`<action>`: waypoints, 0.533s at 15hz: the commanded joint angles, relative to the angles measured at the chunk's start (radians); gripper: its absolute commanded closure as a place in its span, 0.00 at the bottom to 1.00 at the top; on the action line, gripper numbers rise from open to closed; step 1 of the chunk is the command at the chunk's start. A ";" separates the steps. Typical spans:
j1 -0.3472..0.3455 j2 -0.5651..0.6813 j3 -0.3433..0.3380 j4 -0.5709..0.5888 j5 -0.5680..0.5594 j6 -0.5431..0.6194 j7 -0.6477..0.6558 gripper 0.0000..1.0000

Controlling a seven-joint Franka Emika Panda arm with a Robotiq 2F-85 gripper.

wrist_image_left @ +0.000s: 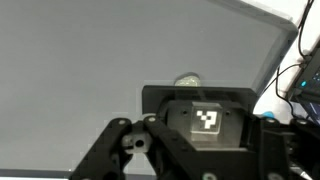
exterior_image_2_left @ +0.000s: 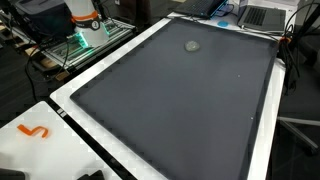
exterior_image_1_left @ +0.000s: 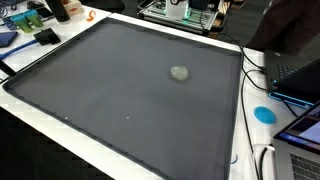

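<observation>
Gripper (wrist_image_left: 200, 135): only shows in the wrist view, and it's just the knuckle links with a black checker-tagged thing between them. Fingertips are out of frame, so I honestly can't tell if it's spread or pressed together. Holding that black thing.
Grey lump (exterior_image_1_left: 179, 72): small roundish blob lying alone on the mat, up toward one far corner in both exterior views. It peeks out just past the held black thing in the wrist view (wrist_image_left: 186, 81).
Mat (exterior_image_2_left: 170, 110): big dark sheet covering most of the white table (exterior_image_2_left: 60, 125).
Risk: the blob is low and small, so I'd guess a grab from above could scrape the fingertips on the mat or nudge it away. The held black thing also hides part of it, so lining up looks tricky.
Around: blue disc (exterior_image_1_left: 264, 113), cables (exterior_image_1_left: 255, 65) and laptop (exterior_image_1_left: 305, 135) past the mat edge, orange squiggle (exterior_image_2_left: 35, 131) on a table corner.
In the way: nothing near the blob, the clutter's all well apart.
</observation>
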 commanded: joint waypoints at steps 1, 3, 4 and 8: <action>0.008 0.146 0.083 0.136 -0.029 -0.032 0.100 0.69; 0.008 0.215 0.131 0.199 -0.057 -0.040 0.160 0.69; 0.007 0.253 0.159 0.233 -0.082 -0.043 0.203 0.69; 0.016 0.388 0.235 0.358 -0.183 -0.069 0.343 0.69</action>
